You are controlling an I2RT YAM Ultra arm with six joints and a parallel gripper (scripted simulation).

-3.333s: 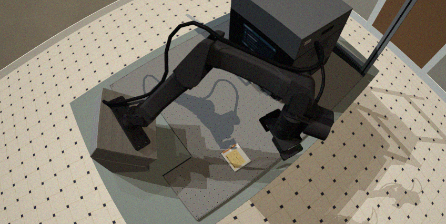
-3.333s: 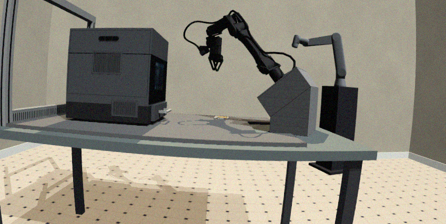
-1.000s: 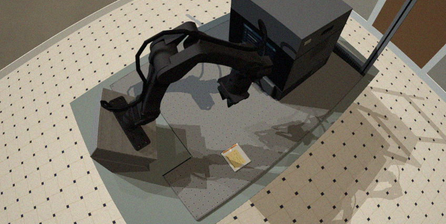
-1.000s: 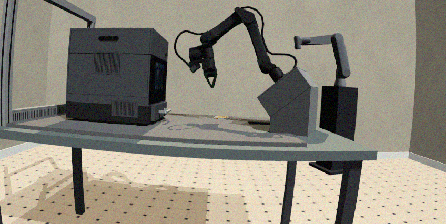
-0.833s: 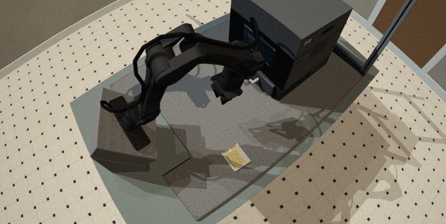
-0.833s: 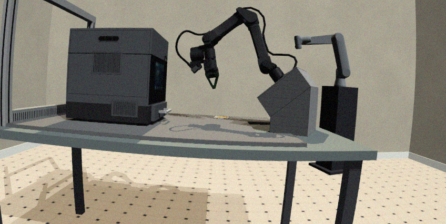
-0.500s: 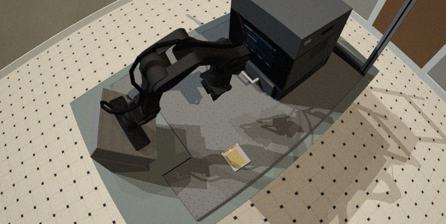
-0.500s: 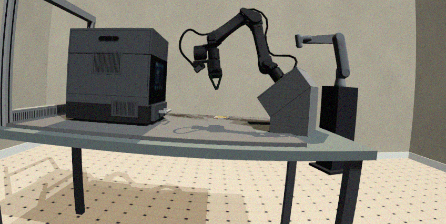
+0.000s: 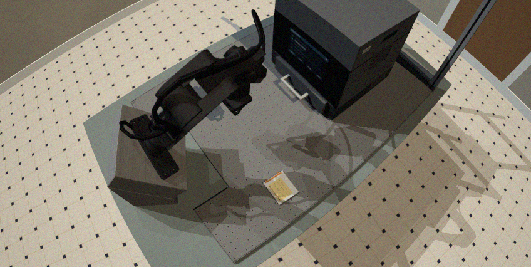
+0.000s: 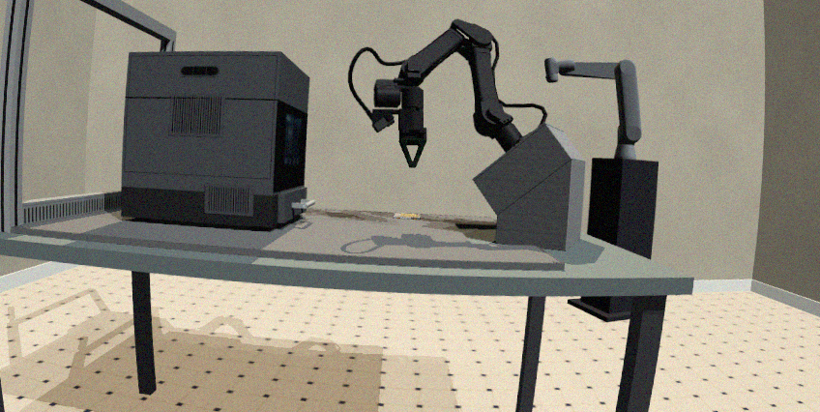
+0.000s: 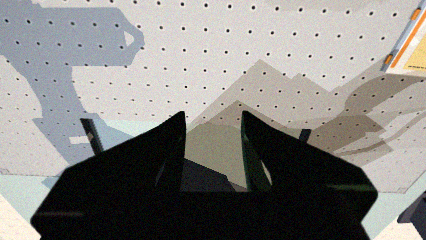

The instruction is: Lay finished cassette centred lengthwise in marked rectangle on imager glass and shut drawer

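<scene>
The cassette FINISHED [image 9: 280, 187], a flat clear rectangle with a yellow gel and an orange edge, lies on the perforated board near its front edge. A corner of it shows at the top right of the wrist view [image 11: 411, 45]. The dark grey imager IM [image 9: 337, 35] stands at the back of the board. Its drawer with a white handle [image 9: 294, 86] sits low on the front, and no glass shows. My gripper [image 9: 234, 106] [image 10: 412, 158] hangs high above the board, pointing down, between my base and IM. Its fingers stand partly open with nothing between them.
My arm's wedge-shaped base block [image 9: 149, 152] stands at the left of the board. A metal frame [image 9: 465, 29] rises behind IM. A dark stand with a second small arm [image 10: 624, 200] sits at the table's end beside my base.
</scene>
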